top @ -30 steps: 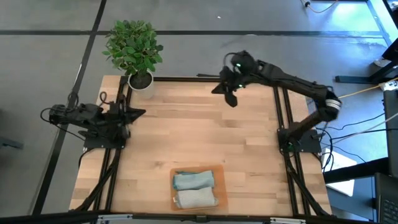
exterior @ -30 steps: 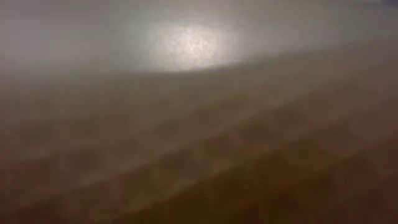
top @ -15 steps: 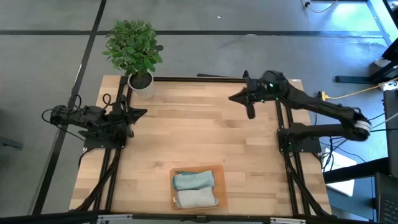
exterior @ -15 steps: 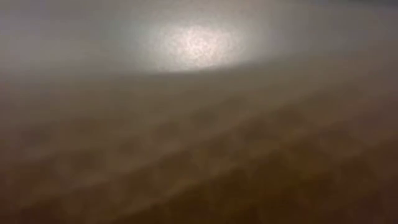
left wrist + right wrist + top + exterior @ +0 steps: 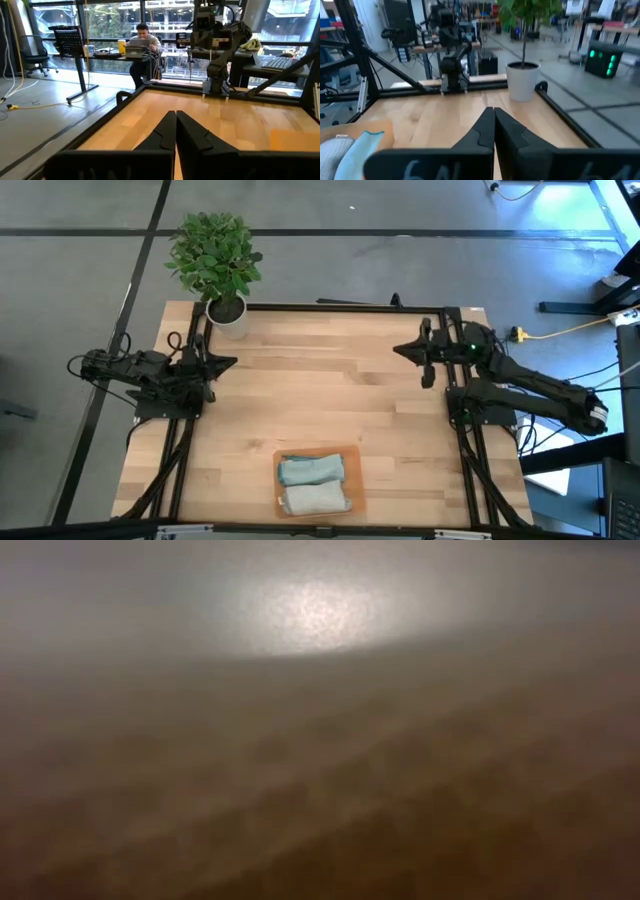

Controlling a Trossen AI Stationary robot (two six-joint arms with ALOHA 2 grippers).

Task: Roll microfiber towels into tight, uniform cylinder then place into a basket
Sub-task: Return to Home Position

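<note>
The orange tray (image 5: pixel 354 456) sits near the table's front edge. In it lie two rolled towels side by side: the pale blue-teal one (image 5: pixel 311 470) toward the far side, the light grey one (image 5: pixel 314 499) nearer the front. Both also show in the right wrist view, teal (image 5: pixel 362 150) and grey (image 5: pixel 332 155). My left gripper (image 5: pixel 228 361) rests shut and empty at the table's left edge. My right gripper (image 5: pixel 403 350) is shut and empty above the table's right side, far from the tray. The low view is a blur.
A white pot (image 5: pixel 228 311) with a green plant (image 5: pixel 213 252) stands at the table's far left corner. A black frame rail (image 5: pixel 320 307) runs along the far edge. A person (image 5: pixel 142 47) sits at a desk beyond the table.
My right gripper has swung from the table's far edge toward the right edge and drawn back toward its base, staying shut. The towels and tray have not moved.
</note>
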